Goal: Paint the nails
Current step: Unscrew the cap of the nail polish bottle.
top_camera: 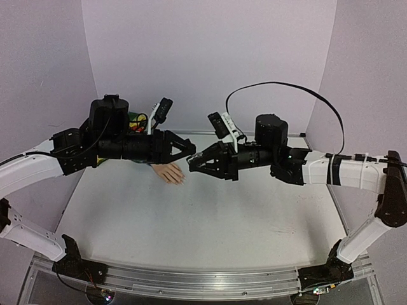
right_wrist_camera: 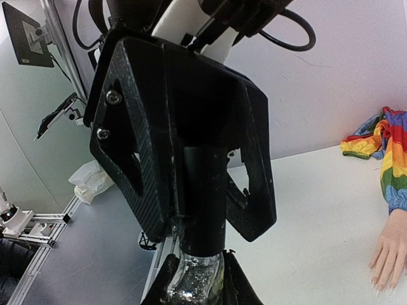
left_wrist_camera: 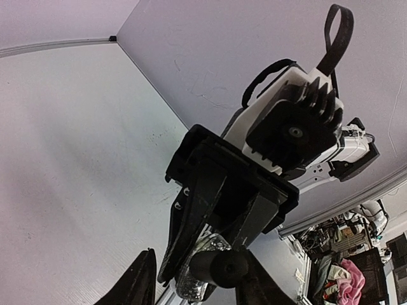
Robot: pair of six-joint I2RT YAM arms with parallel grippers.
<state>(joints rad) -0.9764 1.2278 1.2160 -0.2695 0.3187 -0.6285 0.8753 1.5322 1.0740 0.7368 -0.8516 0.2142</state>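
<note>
Viewing from the top camera, I find the fake hand [top_camera: 170,173] lying on the white table [top_camera: 203,222]. Its wrist runs back under the left arm into a rainbow-striped sleeve [right_wrist_camera: 393,159].

The nails [right_wrist_camera: 375,281] sit at the tips of its pale peach fingers, which point toward the right-arm side of the table. They are too small for me to tell whether any carries polish.

Both arms reach inward and meet above the table, just to the right-arm side of the fake hand and not touching it.

Right gripper [top_camera: 194,162]: the fingers are clamped on a small clear nail-polish bottle [right_wrist_camera: 194,283] with glittery contents, seen at the bottom of the right wrist view.

Black cap [right_wrist_camera: 203,190]: seated on the bottle's neck and pointing into the left gripper [top_camera: 189,150].

Left gripper: the fingers [right_wrist_camera: 137,184] stand apart, one on each side of the cap. In the left wrist view a gap shows between one finger and the cap, while the other lies at or against it. I cannot tell whether either presses.

Bottle and cap hang near the fake hand's fingertips, raised above them and apart from them.
</note>
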